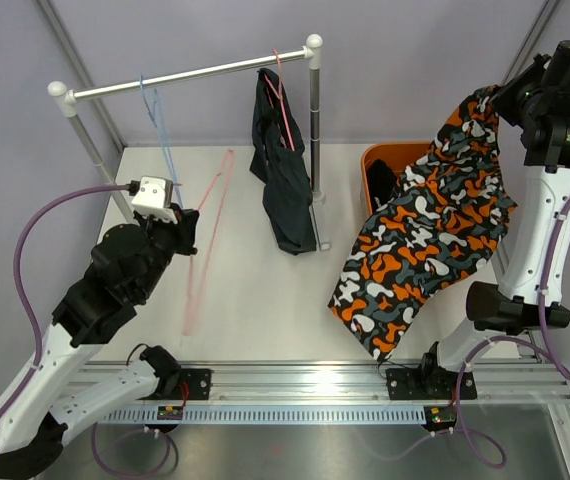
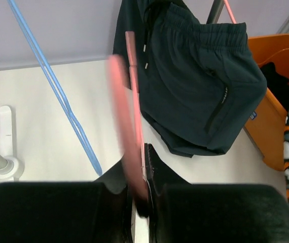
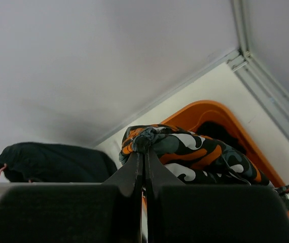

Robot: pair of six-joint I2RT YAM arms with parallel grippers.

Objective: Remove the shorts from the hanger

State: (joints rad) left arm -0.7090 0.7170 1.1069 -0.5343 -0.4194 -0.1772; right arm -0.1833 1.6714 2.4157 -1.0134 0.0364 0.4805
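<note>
Dark shorts (image 1: pixel 280 170) (image 2: pixel 200 91) hang from a pink hanger (image 1: pixel 283 110) on the rack's rail (image 1: pixel 195 75). High at the right, my right gripper (image 1: pixel 492 100) (image 3: pixel 144 154) is shut on a bunched edge of the camouflage shorts (image 1: pixel 425 240) (image 3: pixel 185 147). They dangle free over the table, partly over the orange bin (image 1: pixel 375 160). My left gripper (image 1: pixel 187 225) (image 2: pixel 145 152) is shut on a bare pink hanger (image 1: pixel 210 230) (image 2: pixel 127 116). That hanger shows blurred and slants toward the table's front.
A bare blue hanger (image 1: pixel 155 110) (image 2: pixel 58 96) hangs at the rail's left end. The orange bin (image 2: pixel 274 126) (image 3: pixel 210 114) at the back right holds a dark garment (image 1: pixel 383 182). The rack's posts (image 1: pixel 315 130) stand on white feet (image 2: pixel 5 162).
</note>
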